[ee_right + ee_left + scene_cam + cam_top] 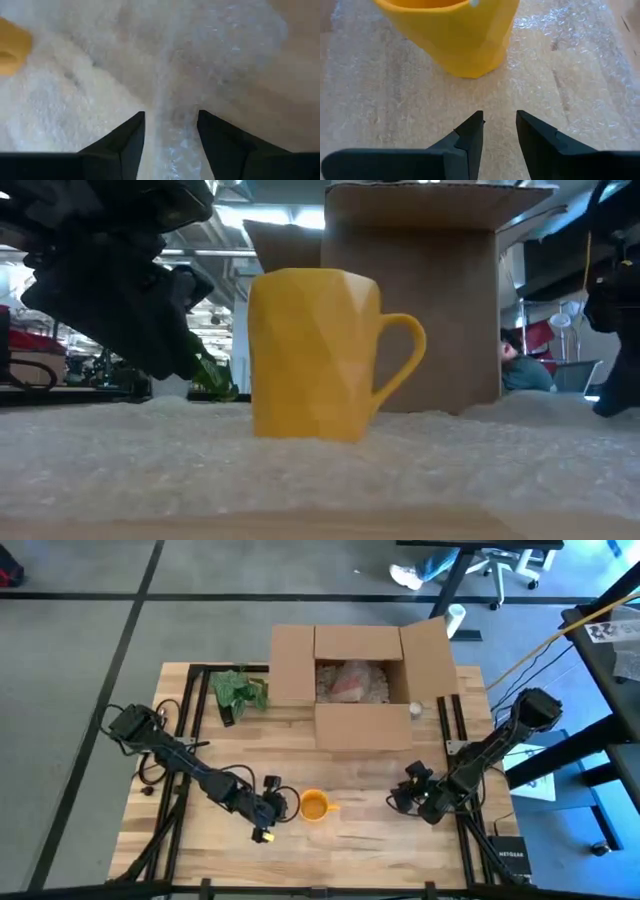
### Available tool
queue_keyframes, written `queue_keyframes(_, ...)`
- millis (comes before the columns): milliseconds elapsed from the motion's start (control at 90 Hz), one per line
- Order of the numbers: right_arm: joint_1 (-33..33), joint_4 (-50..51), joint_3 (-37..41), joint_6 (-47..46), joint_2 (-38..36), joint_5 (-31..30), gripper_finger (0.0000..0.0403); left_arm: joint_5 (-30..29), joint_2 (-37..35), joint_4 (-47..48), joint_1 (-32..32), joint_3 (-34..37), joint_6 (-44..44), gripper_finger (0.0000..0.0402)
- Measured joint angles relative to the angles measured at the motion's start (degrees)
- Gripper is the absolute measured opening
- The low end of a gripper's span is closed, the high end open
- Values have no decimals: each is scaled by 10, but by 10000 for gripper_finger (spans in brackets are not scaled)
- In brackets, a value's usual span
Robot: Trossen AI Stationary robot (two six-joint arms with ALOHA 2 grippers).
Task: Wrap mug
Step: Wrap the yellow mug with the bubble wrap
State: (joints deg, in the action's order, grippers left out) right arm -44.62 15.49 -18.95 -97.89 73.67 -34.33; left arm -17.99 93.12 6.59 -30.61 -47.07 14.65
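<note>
While the faceted yellow ceramic mug (316,806) is standing upright on the clear bubble-wrap sheet (560,75) spread over the wooden table (360,840), both arms are hovering low at its flanks. The left gripper (499,131) is sitting just beside the mug with its fingers parted by a narrow gap and holding nothing. The right gripper (171,129) is hanging over the sheet's far side, near a raised fold, fingers spread wider and also empty. To wrap well, the right gripper should probably be pinching that fold cleanly at its edge and drawing it over the mug, with the left gripper steadying the mug to prevent tipping. An open cardboard box (362,690) is waiting behind.
</note>
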Motion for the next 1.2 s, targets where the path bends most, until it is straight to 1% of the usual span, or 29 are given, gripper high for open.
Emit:
queue_keyframes(89,0,2,1,7,1,-7,92,0,0,0,0,0,0,100)
queue_keyframes(167,0,-10,2,24,1,-18,31,0,0,0,0,0,0,100)
queue_keyframes(222,0,-26,2,41,1,-32,12,0,0,0,0,0,0,100)
queue_keyframes(378,0,-66,-2,73,1,-74,15,0,0,-2,0,0,0,100)
queue_keyframes(478,0,-92,-15,119,0,-90,3,0,0,-10,3,0,-3,100)
queue_keyframes(622,0,-123,-36,179,0,-118,4,1,0,-26,13,0,-16,100)
queue_keyframes(800,5,-165,-54,244,0,-140,1,18,0,-41,27,6,-19,100)
queue_keyframes(933,28,-221,-62,313,0,-133,0,37,1,-76,35,29,-18,100)
queue_keyframes(1044,57,-294,-63,390,0,-104,0,45,1,-104,41,47,-17,100)
queue_keyframes(1200,99,-379,-63,475,0,-52,0,45,1,-108,42,54,-18,100)
